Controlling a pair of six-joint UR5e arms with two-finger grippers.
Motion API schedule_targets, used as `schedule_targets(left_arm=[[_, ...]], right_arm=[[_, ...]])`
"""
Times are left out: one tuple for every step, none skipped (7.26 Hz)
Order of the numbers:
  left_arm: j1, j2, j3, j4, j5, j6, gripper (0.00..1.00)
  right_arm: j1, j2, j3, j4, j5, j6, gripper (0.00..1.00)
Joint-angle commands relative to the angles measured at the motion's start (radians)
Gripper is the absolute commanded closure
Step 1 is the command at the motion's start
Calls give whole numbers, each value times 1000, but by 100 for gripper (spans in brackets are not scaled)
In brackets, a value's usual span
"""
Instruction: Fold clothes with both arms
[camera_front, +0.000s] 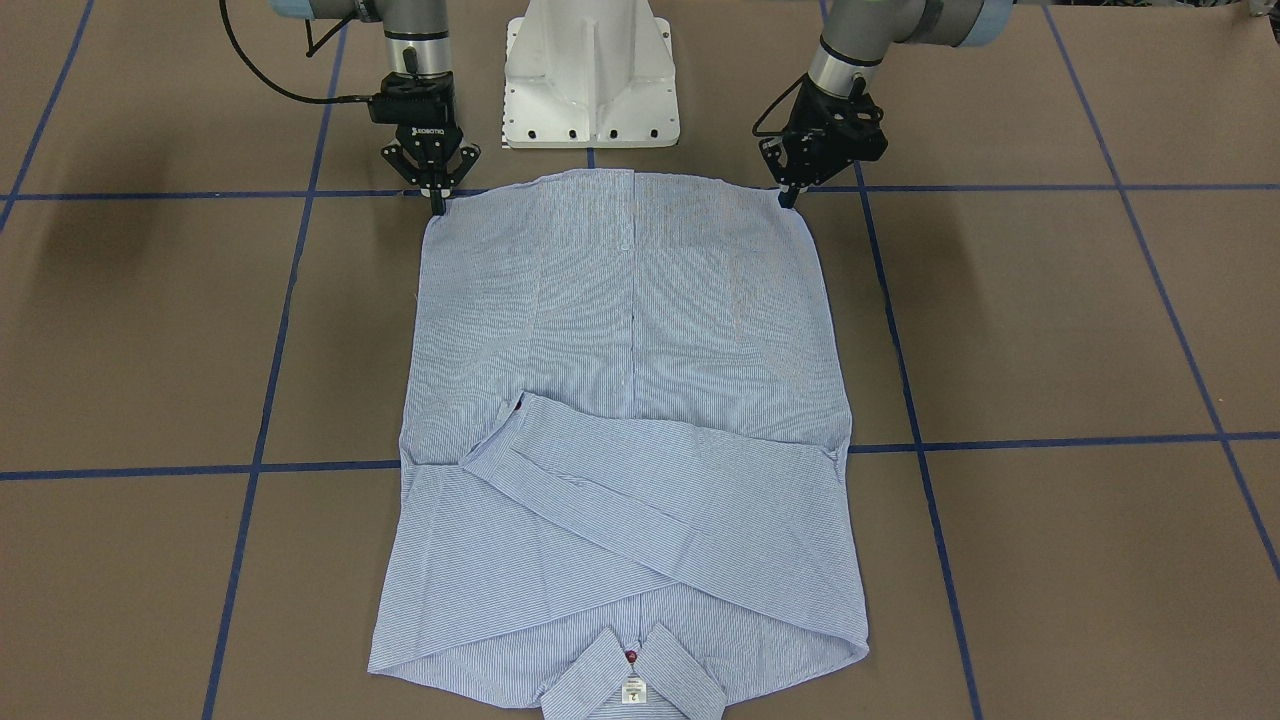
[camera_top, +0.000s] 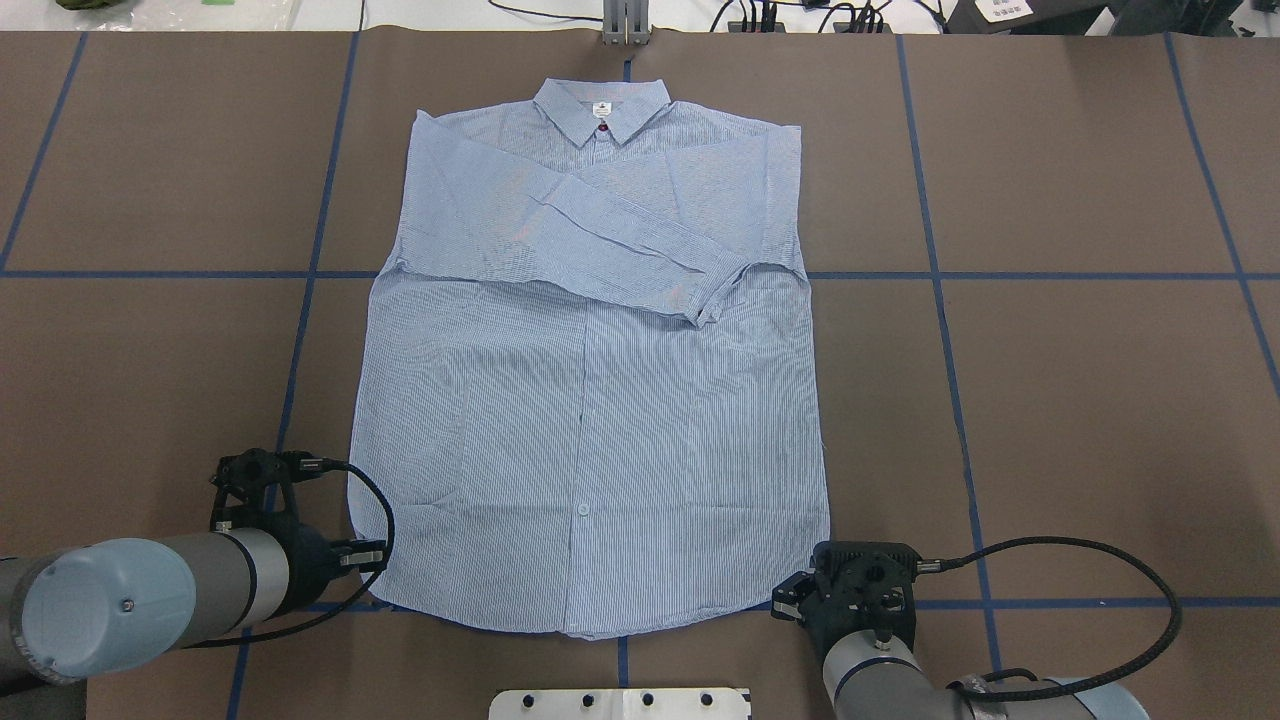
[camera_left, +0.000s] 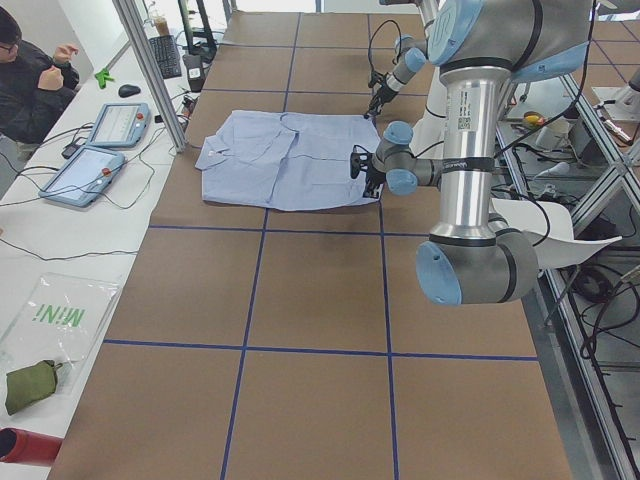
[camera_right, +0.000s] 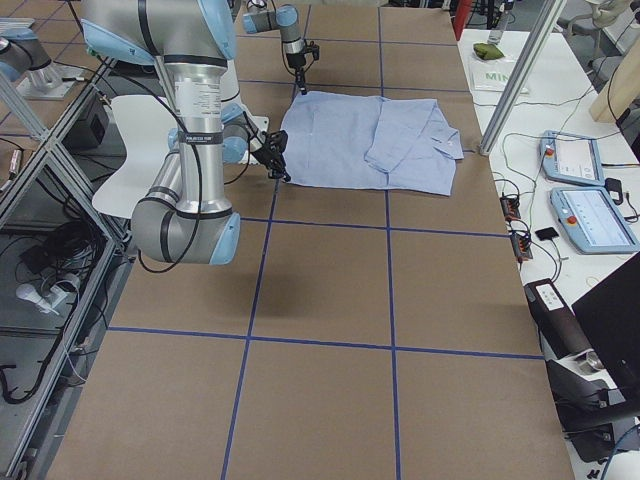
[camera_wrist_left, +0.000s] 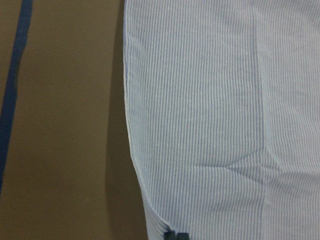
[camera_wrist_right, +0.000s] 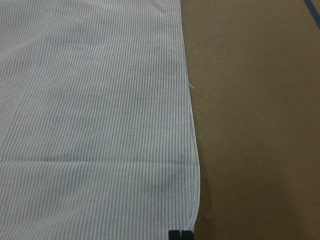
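The light blue striped shirt (camera_front: 630, 400) lies flat on the brown table, front up, collar (camera_top: 600, 105) at the far side. Both sleeves are folded across the chest (camera_top: 600, 235). My left gripper (camera_front: 787, 200) has its fingers pressed together on the hem corner on my left, and its wrist view shows the fingertips (camera_wrist_left: 175, 235) shut at the cloth's edge. At the other hem corner my right gripper (camera_front: 437, 205) is likewise shut, fingertips (camera_wrist_right: 180, 235) meeting on the hem. In the overhead view the left gripper (camera_top: 372, 588) and right gripper (camera_top: 800, 600) flank the hem.
The white pedestal base (camera_front: 590, 80) stands just behind the hem, between the arms. Blue tape lines (camera_top: 1000, 275) grid the table. A side bench with tablets (camera_left: 110, 125) and a seated person (camera_left: 35, 75) lies beyond the collar end.
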Motion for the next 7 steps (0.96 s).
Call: schedule_targets(left_arm=[[-1,2,-47,2,-5,0,100],[-1,13,-86,3,-6,0,100],[-2,19,-145,6,-6,0,100],[-5,37,-239,59,-23,0,100],[-5,43,-373,183,-67,-2,100],[-23,25,-496,325,-131,0,100],[-106,-4,-543,428,-211,29,100]], right_arm=[[16,-4,63,-6,1,-2,100],[17,-30,132,-29,6,-2,100],[16,-32,224,-143,14,-2,100],[11,-31,383,-292,73,-1,100],[0,-21,544,-466,125,1,100],[6,-5,658,-567,167,1,100],[43,47,664,-595,187,-2,100]])
